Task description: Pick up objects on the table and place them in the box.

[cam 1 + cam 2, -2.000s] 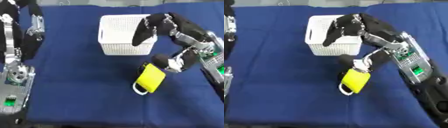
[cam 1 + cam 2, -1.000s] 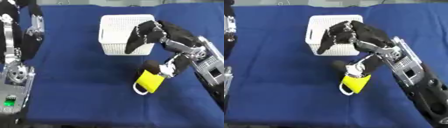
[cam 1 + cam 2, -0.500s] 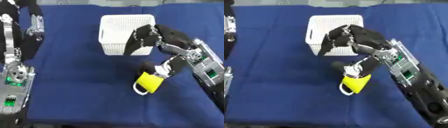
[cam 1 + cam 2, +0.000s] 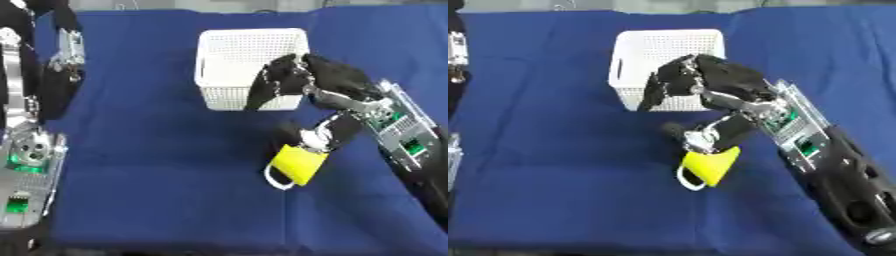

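A: One cup is all I can find on the blue tablecloth (image 4: 140, 165). The yellow cup (image 4: 300, 164) lies on its side, white handle toward the near edge, just in front of the white perforated basket (image 4: 245, 60).

B: And the right hand (image 4: 302, 82)?

A: It hangs above the cup, over the basket's near right corner. The fingers (image 4: 267, 90) droop downward, spread and only loosely bent, closed round nothing. The thumb (image 4: 319, 140) reaches down to the cup's upper rim and seems to touch it.

B: So the cup isn't held?

A: I'd judge not. Nothing wraps it, and it rests on the cloth. The hand looks posed with fingers on one side and thumb on the other, ready to close on the cup's body.

B: Why so near the basket?

A: Probably so the carry is short: lift, swing back a little, release inside.

B: The left hand?

A: The left arm (image 4: 48, 75) stands at the left edge, well apart. Its hand shows, empty, though how far the fingers are extended is unknown.
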{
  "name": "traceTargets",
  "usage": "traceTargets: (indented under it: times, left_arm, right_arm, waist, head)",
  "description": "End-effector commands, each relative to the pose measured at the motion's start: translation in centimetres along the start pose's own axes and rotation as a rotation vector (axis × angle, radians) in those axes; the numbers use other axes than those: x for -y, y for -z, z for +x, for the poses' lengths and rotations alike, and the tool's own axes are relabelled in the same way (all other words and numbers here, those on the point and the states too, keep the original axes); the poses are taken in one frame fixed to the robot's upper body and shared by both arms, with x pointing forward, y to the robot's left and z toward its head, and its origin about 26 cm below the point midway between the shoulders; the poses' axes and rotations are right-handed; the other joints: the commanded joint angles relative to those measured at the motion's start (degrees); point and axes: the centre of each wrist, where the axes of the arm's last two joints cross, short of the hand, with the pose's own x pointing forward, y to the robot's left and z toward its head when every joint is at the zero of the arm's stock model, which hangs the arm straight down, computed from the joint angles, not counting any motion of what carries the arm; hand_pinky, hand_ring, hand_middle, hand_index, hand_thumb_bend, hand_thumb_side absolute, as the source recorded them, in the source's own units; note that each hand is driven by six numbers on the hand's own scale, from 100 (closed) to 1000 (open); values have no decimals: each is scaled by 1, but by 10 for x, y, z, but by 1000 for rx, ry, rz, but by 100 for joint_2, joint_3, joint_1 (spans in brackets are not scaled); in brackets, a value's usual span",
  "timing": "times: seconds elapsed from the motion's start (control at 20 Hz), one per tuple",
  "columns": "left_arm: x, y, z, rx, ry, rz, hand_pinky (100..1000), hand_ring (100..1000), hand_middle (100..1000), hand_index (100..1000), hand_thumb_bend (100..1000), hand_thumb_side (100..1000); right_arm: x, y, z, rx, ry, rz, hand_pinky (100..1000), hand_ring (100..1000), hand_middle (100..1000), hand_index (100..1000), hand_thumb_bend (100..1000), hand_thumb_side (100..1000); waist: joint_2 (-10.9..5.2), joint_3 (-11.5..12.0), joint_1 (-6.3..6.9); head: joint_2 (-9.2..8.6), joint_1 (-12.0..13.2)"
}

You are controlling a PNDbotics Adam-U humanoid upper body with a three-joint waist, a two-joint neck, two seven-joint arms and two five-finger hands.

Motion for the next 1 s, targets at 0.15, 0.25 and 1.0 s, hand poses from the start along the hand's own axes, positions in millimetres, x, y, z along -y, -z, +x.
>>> traceTargets:
  times: [0.15,0.25,1.0]
  left_arm:
    - [-3,5,5,31,-5,6,900,751,774,825,100,706]
    - [-3,5,5,31,-5,6,900,751,774,825,100,705]
    - [-3,5,5,31,-3,3,899,751,774,824,100,705]
  right_arm:
    - [5,2,-3,151,-108,170,604,554,590,728,231,956]
    - [3,2,-3,153,-112,184,605,555,585,724,228,963]
    - [-3,1,7,186,-102,227,590,537,562,719,207,984]
  waist:
    - [-62,13,14]
    - [-57,13,17]
    - [-96,-7,3]
  head:
    - [-18,-77]
    - [-18,-78]
    - [-18,-57]
